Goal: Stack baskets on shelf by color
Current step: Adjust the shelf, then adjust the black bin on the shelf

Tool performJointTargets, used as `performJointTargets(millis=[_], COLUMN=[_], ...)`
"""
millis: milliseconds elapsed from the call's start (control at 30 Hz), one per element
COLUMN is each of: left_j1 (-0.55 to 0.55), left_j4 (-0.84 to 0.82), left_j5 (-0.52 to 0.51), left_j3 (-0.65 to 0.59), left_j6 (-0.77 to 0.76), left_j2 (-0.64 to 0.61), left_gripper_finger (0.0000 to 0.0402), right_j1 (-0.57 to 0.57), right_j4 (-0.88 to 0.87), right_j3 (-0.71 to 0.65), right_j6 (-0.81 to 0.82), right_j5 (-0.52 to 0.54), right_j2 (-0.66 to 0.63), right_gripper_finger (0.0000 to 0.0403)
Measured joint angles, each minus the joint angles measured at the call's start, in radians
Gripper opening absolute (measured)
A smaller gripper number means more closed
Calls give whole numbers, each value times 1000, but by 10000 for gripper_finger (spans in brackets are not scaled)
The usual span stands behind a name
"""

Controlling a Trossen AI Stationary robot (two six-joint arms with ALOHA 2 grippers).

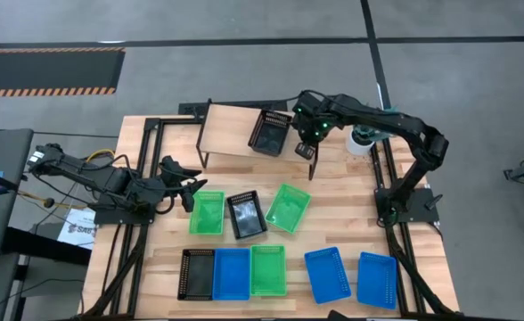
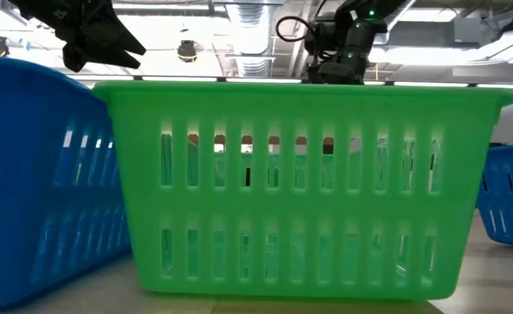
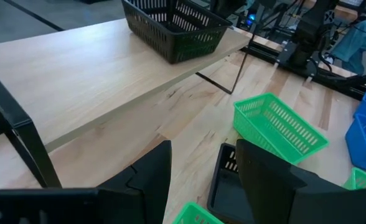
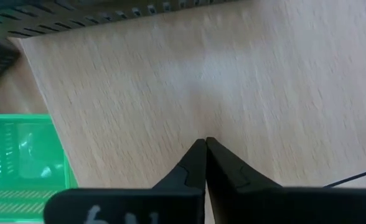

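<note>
Your right gripper [image 1: 307,150] is hovering at the upper middle of the high view, over the shelf's right end, and its fingers [image 4: 198,163] are pressed together on nothing. One black basket [image 1: 270,131] is sitting on the shelf's right end.

Your left gripper [image 1: 191,187] is waiting at centre left, fingers spread apart with nothing between them, just above a green basket [image 1: 207,212].

You are seeing the other baskets lying on the tabletop [image 1: 333,227]: a second black basket [image 1: 245,215] and a tilted green basket [image 1: 288,208] mid-frame. Along the lower edge are lying a black basket [image 1: 196,274], a blue basket [image 1: 231,274], a green basket [image 1: 267,270] and two more blue baskets [image 1: 327,274] [image 1: 377,279].
</note>
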Motion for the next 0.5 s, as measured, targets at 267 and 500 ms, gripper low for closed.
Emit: performJointTargets(millis=[267,500], left_j1=[0,0], left_j4=[0,0], left_j5=[-5,-14], left_j3=[0,0], left_j6=[11,11], left_j2=[0,0], left_gripper_finger=[167,167], right_j1=[32,85], right_j4=[26,14], right_j3=[87,88], right_j6=[0,25], right_j5=[4,2], right_j2=[0,-2], right_gripper_finger=[24,13])
